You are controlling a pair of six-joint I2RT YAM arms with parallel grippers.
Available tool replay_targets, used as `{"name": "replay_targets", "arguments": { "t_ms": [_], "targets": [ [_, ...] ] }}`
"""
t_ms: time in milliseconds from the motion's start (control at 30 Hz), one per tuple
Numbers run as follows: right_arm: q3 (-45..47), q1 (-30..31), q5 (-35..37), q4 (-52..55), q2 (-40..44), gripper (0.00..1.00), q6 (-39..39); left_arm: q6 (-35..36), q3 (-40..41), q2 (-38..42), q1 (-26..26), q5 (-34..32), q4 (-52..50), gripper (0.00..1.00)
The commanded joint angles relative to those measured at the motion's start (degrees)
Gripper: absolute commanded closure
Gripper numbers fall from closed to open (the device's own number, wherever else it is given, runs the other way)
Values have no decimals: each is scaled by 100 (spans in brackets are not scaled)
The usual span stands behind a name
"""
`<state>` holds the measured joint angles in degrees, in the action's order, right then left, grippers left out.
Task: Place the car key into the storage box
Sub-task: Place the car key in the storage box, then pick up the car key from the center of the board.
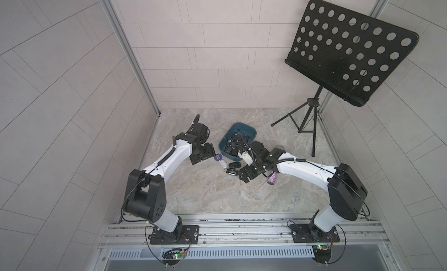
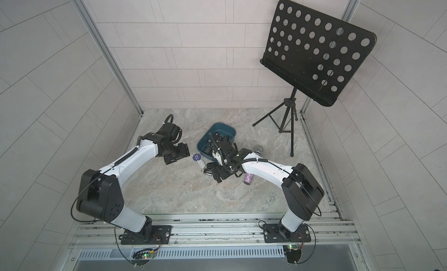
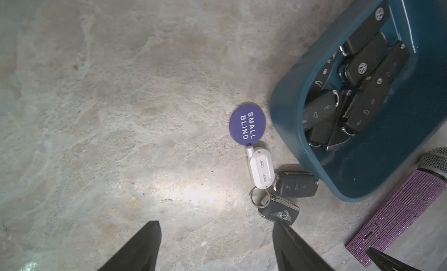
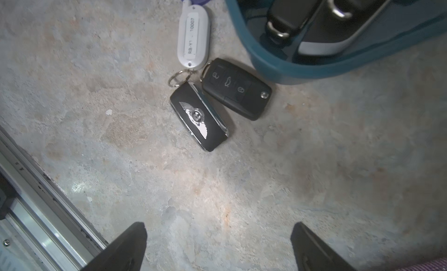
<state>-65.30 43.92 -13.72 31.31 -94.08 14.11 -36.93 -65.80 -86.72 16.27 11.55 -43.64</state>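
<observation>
Two car keys lie on the bench outside the box. In both top views they sit just below its lower-left corner, near frame centre. One is a flip key just beside the box wall. The other is a winged fob next to it, ringed to a white tag. The box already holds several black keys.

The right pincer stands wide and empty, just right of the pair in both top views. Its wrist view shows both keys ahead of the fingertips, their long axes slanting across the line on which the jaws close. The left pincer is also parted with nothing between, up and left of the keys in both top views and a little farther off.

The right arm looks the better placed. It would need to reach forward, drop, and turn the wrist so the jaws close across a key's narrow width. If it takes the fob, the tag may drag along.
</observation>
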Motion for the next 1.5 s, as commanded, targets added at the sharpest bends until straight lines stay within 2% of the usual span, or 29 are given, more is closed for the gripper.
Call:
{"name": "replay_targets", "arguments": {
  "t_ms": [0,167,300,1067,1333,1467],
  "targets": [
    [-212,163,221,86,-235,4,-225,-256,423,397,-194,318,294,17],
    [-436,239,220,60,-683,5,-233,-377,1026,821,-605,742,554,9],
    [-625,248,311,67,-993,5,-301,-316,1170,1030,-850,851,516,0],
    [-1857,613,849,564,-2229,7,-879,-100,1328,1044,-1503,1238,489,0],
    [-2126,661,930,729,-2492,11,-970,1,1445,1135,-1806,1354,443,0],
    [-2212,670,974,835,-2583,16,-1006,24,1439,1105,-1934,1453,466,0]
  ]
}}
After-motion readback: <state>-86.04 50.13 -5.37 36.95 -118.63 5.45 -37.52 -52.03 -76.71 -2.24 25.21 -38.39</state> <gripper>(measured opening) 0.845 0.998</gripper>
